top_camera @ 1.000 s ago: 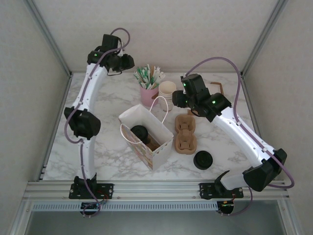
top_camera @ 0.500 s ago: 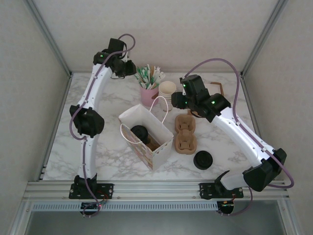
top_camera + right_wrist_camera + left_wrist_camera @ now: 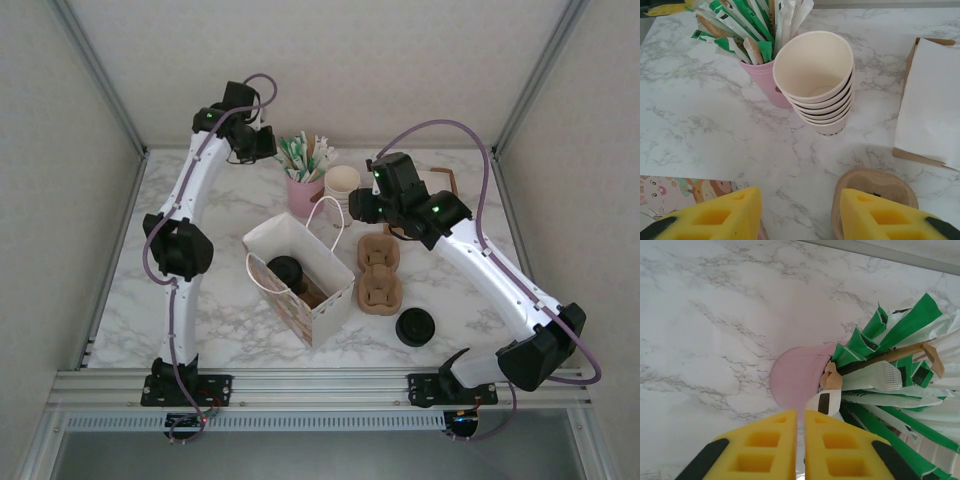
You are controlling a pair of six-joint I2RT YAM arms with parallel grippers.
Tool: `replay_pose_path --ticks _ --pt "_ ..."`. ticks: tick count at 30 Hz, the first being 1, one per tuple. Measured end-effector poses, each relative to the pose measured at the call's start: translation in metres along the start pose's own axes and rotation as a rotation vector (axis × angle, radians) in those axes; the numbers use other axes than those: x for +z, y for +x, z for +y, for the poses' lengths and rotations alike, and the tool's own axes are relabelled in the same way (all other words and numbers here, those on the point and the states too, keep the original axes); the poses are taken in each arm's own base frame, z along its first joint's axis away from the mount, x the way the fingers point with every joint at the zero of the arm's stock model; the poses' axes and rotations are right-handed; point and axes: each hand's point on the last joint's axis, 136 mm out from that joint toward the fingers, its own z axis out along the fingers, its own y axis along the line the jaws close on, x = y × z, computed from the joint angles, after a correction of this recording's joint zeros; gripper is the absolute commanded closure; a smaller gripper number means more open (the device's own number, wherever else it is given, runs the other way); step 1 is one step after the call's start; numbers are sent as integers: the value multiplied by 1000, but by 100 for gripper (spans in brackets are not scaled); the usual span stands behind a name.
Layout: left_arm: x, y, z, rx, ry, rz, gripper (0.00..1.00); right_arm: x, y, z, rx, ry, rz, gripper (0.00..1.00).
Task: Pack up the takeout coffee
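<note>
Takeout coffee (image 3: 286, 268) sits down inside the white paper bag (image 3: 318, 318), black lid up, toward the bag's left end; the bag stands open mid-table on the marble table (image 3: 230, 310), handles up. Over at the far left, the left gripper (image 3: 800, 416) hangs above the pink cup (image 3: 796, 380) stuffed with green and white sachets (image 3: 890, 355); its yellow pads (image 3: 767, 440) are pressed together, just a hairline slit between them, nothing caught in there. Right side now: the right gripper (image 3: 799, 197) hovers above bare marble with its fingers well apart and empty; the stack of lidless paper cups (image 3: 816, 75) is ahead of it, touching the pink cup; the brown cardboard carrier (image 3: 874, 186) lies just under its right finger; a corner of the printed bag shows by its left finger. A loose black lid (image 3: 414, 327) rests near the carrier's near end.
</note>
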Motion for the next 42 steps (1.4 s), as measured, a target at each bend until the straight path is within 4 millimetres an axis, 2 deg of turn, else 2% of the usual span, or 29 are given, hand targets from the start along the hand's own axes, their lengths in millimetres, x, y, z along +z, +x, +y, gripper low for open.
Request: replay_pose_path --ticks 4,10,16,20,31,42 --pt "0 0 0 -22 2 0 100 0 0 1 0 -4 1 54" --pt "-7 -2 -4 -54 14 -10 99 0 -1 1 1 -5 -2 54" --pt "-28 -7 -10 -71 29 -41 81 1 -1 1 1 -7 -6 53" --pt "-36 -7 -14 -76 35 -47 75 2 1 1 1 -5 -2 53" --pt "-22 13 -21 -62 24 13 75 2 1 1 0 -5 -1 53" --pt "-22 11 -15 -60 -13 -6 77 2 1 1 0 -5 -1 53"
